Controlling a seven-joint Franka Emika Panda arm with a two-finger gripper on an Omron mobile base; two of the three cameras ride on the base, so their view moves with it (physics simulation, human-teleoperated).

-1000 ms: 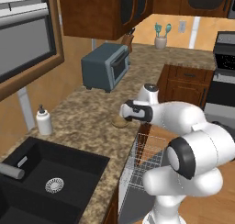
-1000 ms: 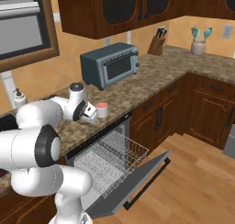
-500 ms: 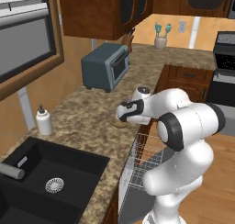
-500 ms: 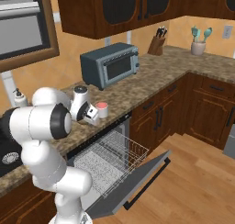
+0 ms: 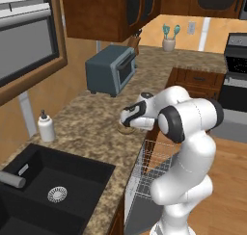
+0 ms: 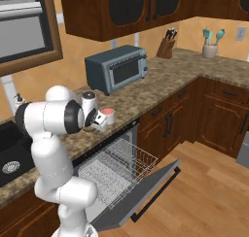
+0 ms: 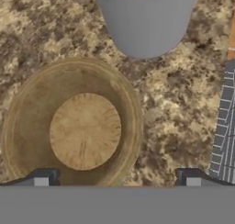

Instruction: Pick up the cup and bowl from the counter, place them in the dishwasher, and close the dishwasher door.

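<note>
The tan-brown bowl (image 7: 73, 126) sits on the speckled counter (image 7: 174, 108), directly under my hand. My gripper (image 7: 117, 179) is open, one fingertip (image 7: 43, 177) over the bowl's near rim and the other over bare counter to the right. The white cup (image 7: 147, 21) stands just beyond the bowl; its pinkish top shows in the right base view (image 6: 109, 115). From the left base view, the gripper (image 5: 126, 121) hovers low over the bowl's edge (image 5: 123, 130). The dishwasher (image 6: 116, 163) is below the counter edge with its grey door (image 6: 146, 192) folded down and the white rack pulled out.
A blue-grey toaster oven (image 6: 116, 68) stands at the back of the counter. A soap bottle (image 5: 47, 128) and the black sink (image 5: 48, 190) lie to the left. The open door juts into the floor space. A stove (image 5: 236, 80) is at the far right.
The hand has shifted a little left and down towards the bowl while the elbow swung up. The jaws stayed open; bowl and cup have not moved.
</note>
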